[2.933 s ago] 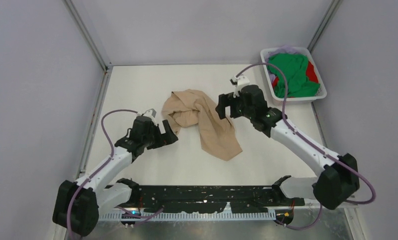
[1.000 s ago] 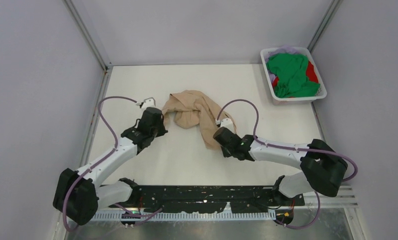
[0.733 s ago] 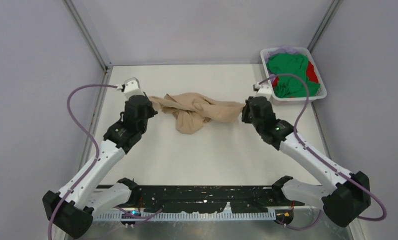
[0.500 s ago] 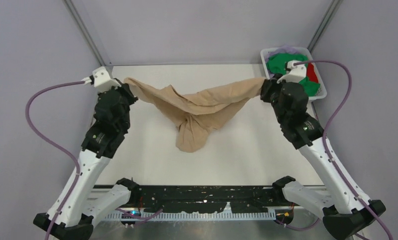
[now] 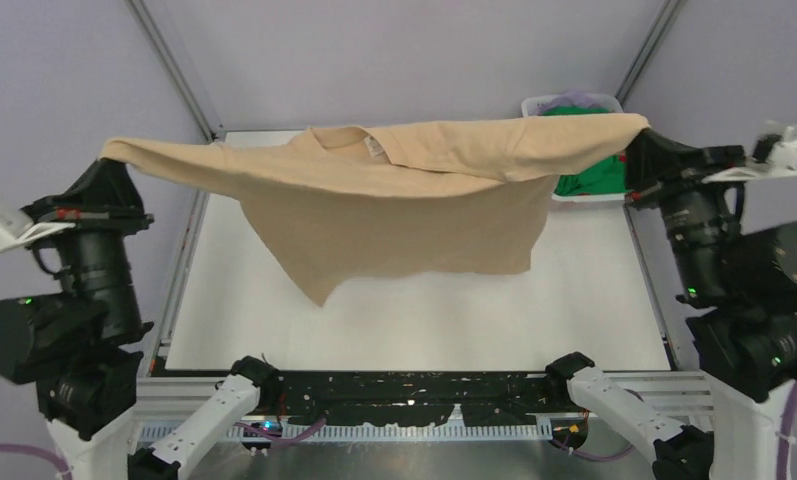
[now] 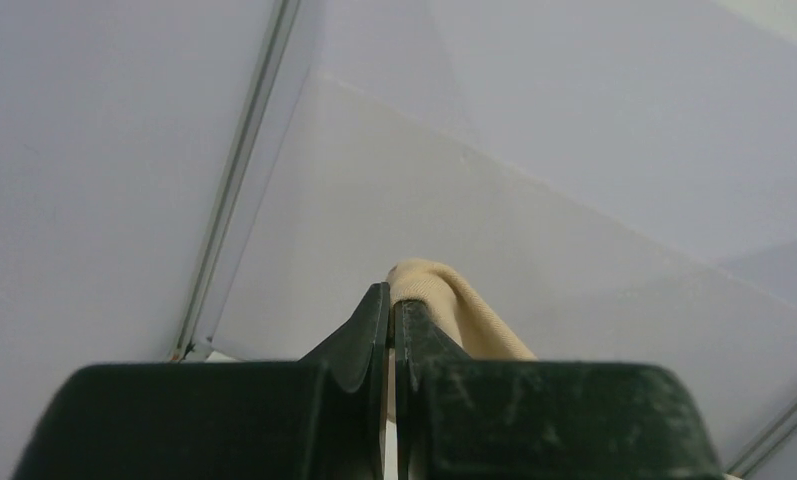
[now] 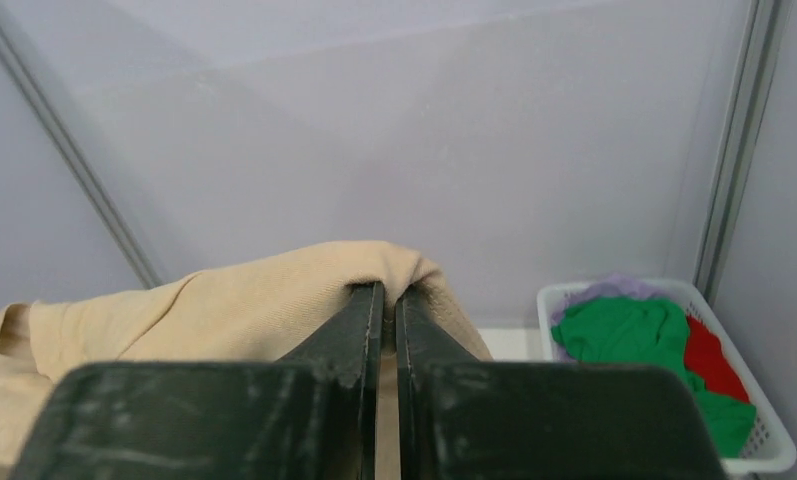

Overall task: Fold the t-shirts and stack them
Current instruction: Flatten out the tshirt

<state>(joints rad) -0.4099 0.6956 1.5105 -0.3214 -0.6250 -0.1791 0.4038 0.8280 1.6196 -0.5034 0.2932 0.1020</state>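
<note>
The large beige-tan t-shirt (image 5: 394, 190) hangs spread out high above the table, stretched between both arms, its neck opening up at the back and its hem drooping low at the left. My left gripper (image 5: 109, 160) is shut on the shirt's left end (image 6: 444, 295). My right gripper (image 5: 642, 140) is shut on the shirt's right end (image 7: 274, 310). Green (image 7: 634, 335), red (image 7: 709, 355) and lilac (image 7: 614, 290) t-shirts lie bunched in the basket.
The white slatted basket (image 7: 769, 450) stands at the table's far right corner, partly hidden behind the raised shirt in the top view. The white table (image 5: 424, 320) lies below the hanging cloth. Grey walls with metal posts close in the back and sides.
Both arms have risen and swung apart, lifting the beige-tan t-shirt off the table. It went from a sagging bundle to a wide stretched sheet.
</note>
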